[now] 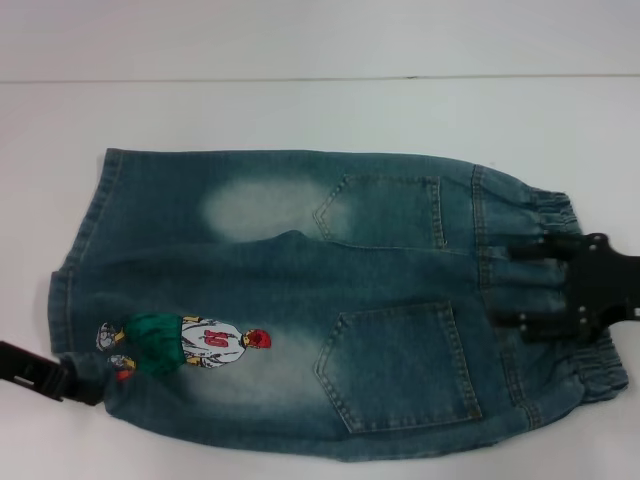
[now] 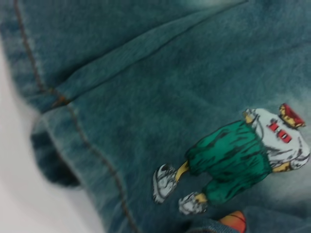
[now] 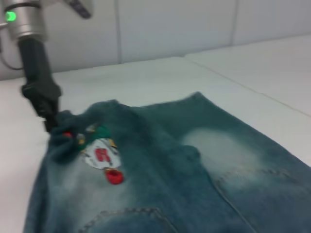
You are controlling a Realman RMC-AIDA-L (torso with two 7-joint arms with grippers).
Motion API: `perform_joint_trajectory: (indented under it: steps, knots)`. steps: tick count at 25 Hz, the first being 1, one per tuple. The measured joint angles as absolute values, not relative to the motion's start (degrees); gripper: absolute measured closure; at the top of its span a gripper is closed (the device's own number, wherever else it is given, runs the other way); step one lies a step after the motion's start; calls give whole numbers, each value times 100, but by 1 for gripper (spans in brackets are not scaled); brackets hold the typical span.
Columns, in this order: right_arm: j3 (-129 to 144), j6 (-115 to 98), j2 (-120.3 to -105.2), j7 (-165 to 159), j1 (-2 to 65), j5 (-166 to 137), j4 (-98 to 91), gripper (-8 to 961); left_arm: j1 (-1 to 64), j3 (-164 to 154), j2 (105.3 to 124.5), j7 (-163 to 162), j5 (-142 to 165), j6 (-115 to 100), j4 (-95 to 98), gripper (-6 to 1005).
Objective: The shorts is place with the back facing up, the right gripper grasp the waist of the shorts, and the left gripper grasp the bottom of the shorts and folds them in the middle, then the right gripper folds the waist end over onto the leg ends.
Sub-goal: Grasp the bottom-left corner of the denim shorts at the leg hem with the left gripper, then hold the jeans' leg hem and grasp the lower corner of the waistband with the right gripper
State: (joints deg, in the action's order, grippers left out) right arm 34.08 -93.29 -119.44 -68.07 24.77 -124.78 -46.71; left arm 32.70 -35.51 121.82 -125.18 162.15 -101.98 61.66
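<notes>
So the denim shorts are lying flat on the white tabletop, back pockets up, waist toward the robot's right and leg hems toward its left. Nearest edge first: the left hand is down at the near leg hem, right by the cartoon basketball player print, and from the right wrist view it looks clamped on a bunched bit of that hem corner. Further back, the right hand sits over the elastic waistband, roughly at its middle; its fingers are open, not closed on the fabric. The far leg lies flat and untouched. Handling-wise I'd guess the denim is soft but has some weight, so it'll drape and sag when lifted. Hem and gathered waistband look like the best grab spots, thick and not slippery.
</notes>
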Motion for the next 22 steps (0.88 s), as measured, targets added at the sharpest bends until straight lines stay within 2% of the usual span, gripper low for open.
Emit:
perform_joint_trajectory:
  steps: [6, 14, 22]
  knots:
    - [3422, -9377, -11887, -8151, 2394, -13358, -5654, 42, 3372, -3781, 12180, -12558, 16215, -10193, 6140, 990]
    - [3396, -10318, -11802, -9198, 2684, -15071, -6517, 42, 3388, -3903, 12181, -12547, 16215, -10162, 6138, 991]
    - [3479, -10379, -11857, -9398, 2863, -15912, -6434, 42, 3349, -3902, 12200, -12558, 16216, -10155, 6140, 991]
